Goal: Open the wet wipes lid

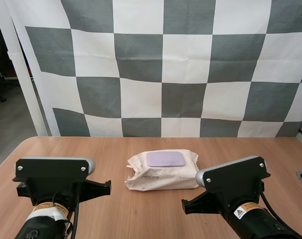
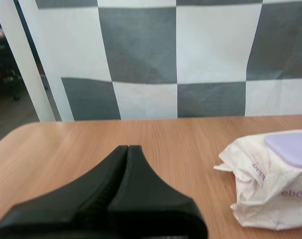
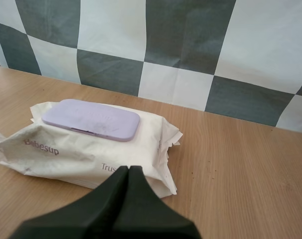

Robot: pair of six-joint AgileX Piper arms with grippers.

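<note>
Nearest the bases, both tools are idle: the left gripper has its fingers pressed together into one dark wedge, holding nothing, low over the table; the right gripper is likewise pressed together and empty, its tip aimed at the near long side of the pack; no contact with it is visible. Beyond the grippers, the pack lies flat on the table between the two arms, nearer the right one and off to the right of the left one. The lilac lid sits on its top face, flat and shut. Judged handling: the pack is a soft, crinkled film pouch, light enough to slide on the smooth wood and to buckle under a push; the lid is stiff plastic and should hinge up as one piece. Recommended hold: the small notch at the lid's near long edge, seen from the right wrist, lifted with a fingertip; the other gripper pressing the soft body beside the lid to keep the pack from shifting. Obstructions: none between either gripper and the pack; the crimped end flaps jut out at both ends, well away from the lid.
</note>
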